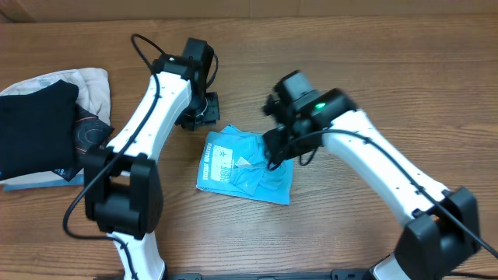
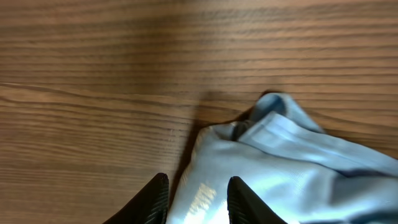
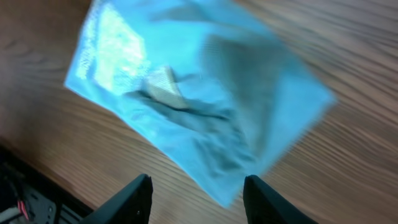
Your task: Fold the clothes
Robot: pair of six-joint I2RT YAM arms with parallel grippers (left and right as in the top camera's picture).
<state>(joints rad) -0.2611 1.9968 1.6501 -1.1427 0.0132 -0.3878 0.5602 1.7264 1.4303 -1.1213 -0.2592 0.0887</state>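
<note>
- Overhead first: a brown wood-grain table (image 1: 366, 70) fills the view. The light sky-blue cotton T-shirt (image 1: 245, 167) lies near its middle, folded to a small rectangle, with white print on its left part.
- At the left edge sits a black folded garment (image 1: 35, 128) with a beige folded garment (image 1: 92, 82) showing from under it, both well apart from the shirt.
- The left gripper (image 1: 198, 115) hangs just beyond the shirt's upper-left corner. The right gripper (image 1: 276, 152) is over its upper-right part, the arm hiding some cloth.
- Left wrist now: bare wood grain up top, the shirt's seamed, bunched edge lower right. The black fingers (image 2: 155, 199) stand apart and cloth shows between them; contact I cannot tell.
- Right wrist, blurred: the shirt spreads over the wood. Its black fingers (image 3: 130, 199) are spread wide, with nothing between them.
</note>
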